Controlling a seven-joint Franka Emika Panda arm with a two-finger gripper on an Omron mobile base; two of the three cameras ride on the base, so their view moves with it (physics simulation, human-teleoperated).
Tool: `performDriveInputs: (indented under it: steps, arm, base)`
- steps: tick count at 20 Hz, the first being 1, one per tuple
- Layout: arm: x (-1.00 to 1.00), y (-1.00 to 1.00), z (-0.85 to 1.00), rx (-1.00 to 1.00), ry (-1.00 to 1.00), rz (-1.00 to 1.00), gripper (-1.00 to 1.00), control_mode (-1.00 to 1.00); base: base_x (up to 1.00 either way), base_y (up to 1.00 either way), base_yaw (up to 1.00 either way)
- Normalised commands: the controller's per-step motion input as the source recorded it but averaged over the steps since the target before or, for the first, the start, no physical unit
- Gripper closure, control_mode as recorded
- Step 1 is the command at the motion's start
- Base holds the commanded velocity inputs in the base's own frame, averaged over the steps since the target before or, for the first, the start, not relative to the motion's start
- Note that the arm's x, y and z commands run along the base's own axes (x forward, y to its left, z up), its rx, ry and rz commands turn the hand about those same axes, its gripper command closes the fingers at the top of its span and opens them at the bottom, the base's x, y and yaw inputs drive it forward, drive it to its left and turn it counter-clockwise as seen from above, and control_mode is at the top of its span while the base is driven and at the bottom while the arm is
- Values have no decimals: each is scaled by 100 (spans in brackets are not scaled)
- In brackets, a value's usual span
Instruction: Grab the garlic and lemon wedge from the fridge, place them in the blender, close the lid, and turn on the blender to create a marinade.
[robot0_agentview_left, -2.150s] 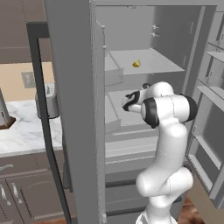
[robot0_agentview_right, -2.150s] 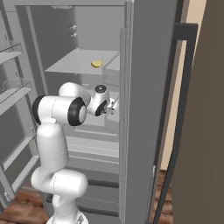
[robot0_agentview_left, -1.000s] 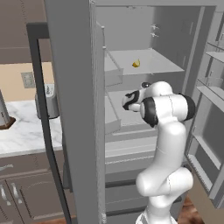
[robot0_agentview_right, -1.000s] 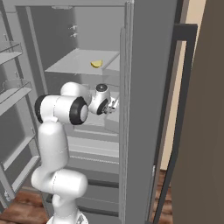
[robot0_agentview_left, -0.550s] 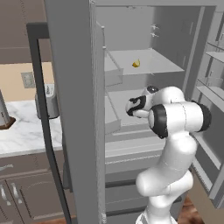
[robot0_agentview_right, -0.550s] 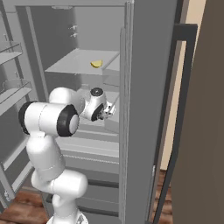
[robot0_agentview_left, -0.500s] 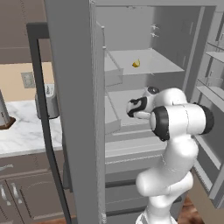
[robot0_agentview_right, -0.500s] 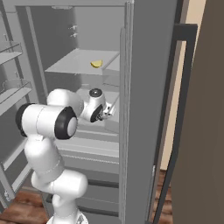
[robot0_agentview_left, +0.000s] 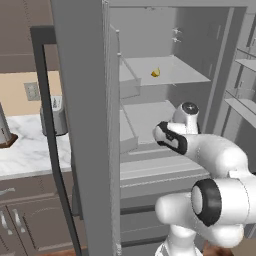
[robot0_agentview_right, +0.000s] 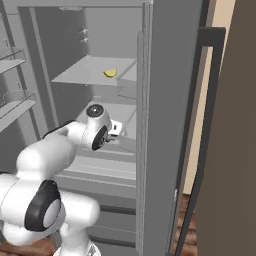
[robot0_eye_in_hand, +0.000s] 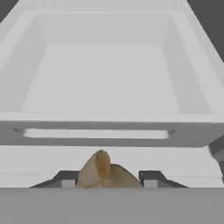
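In the hand view my gripper is shut on the garlic, a tan-brown lump between the two dark fingertips. The hand is inside the open fridge, over the middle shelf, facing a pale grey drawer. The lemon wedge lies on the upper shelf, above and behind the hand, also seen as a yellow wedge from the right. The blender and the lid are out of view.
The fridge door with its black bar handle stands open left of the arm. The other door stands close to the hand's right. Door racks hang at the far left. A marble counter lies beyond the left door.
The arm has swung, its elbow coming low and toward the cameras. The hand has dropped a little and drawn back from the shelf, still holding the garlic. The lemon wedge has not moved.
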Motion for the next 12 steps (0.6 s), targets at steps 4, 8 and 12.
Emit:
performDriveInputs:
  steps: [4, 8, 12]
  arm:
    - [-100, 0, 100, 0, 0, 0, 100, -100]
    - [-100, 4, 100, 0, 10, 0, 100, -100]
    - [-100, 20, 94, 0, 18, 1, 100, -100]
  base:
    - [0, 0, 0]
    - [0, 0, 0]
    - [0, 0, 0]
